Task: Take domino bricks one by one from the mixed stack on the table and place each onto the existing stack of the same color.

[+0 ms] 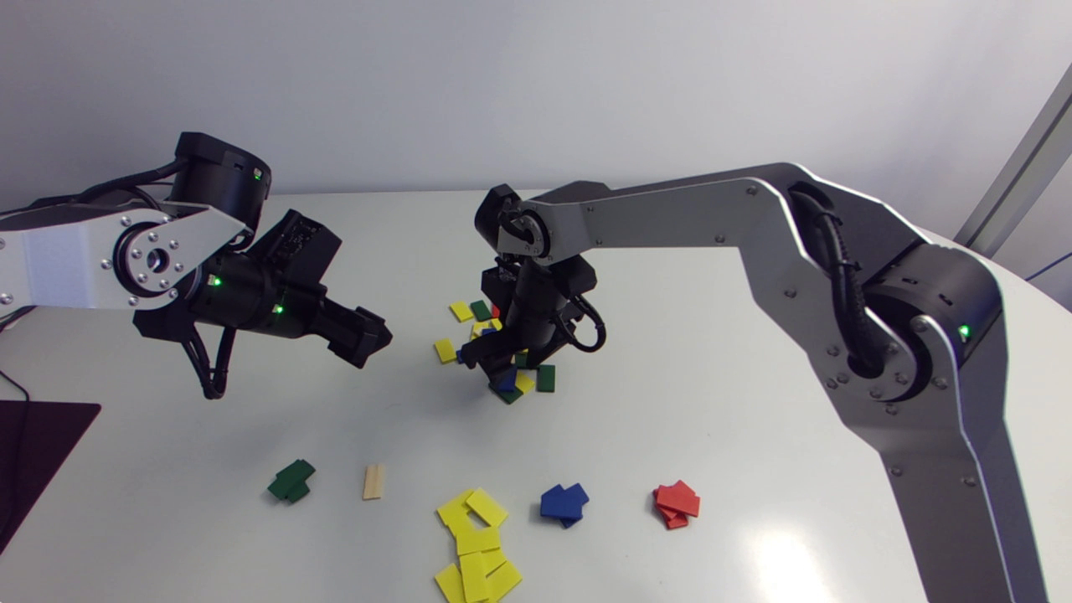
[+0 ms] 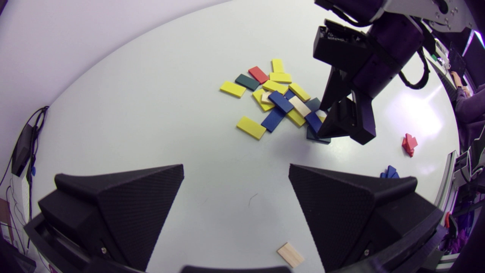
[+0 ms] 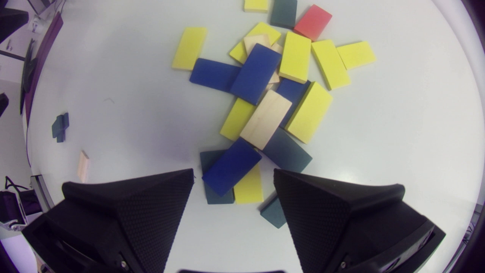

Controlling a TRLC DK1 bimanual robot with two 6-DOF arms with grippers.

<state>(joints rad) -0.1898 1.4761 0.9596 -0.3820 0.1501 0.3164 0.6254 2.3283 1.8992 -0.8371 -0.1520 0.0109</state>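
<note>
The sorting is judged to be partly done, with much left. Along the near side of the table (image 1: 712,402) five colour groups have been laid out: a small green stack (image 1: 291,481), a single wooden brick (image 1: 373,481), a yellow group (image 1: 473,544) that is spread loosely rather than stacked, a blue stack (image 1: 564,503) and a red stack (image 1: 677,505). The mixed pile (image 3: 261,94) at the middle of the table holds many bricks yet to be moved – mostly yellow, several blue and dark green, a couple of wooden ones and one red at its far edge. The right gripper (image 3: 233,172) is held low over the near end of this pile with its fingers wide apart; a blue brick (image 3: 231,166) lying on top of a yellow and a green one is seen between them, but no contact can be made out, so nothing is judged to be held. The left gripper (image 2: 235,165) is also spread wide and empty, hanging above bare table well apart from the pile. No brand, label or writing can be read on the bricks or the table.
</note>
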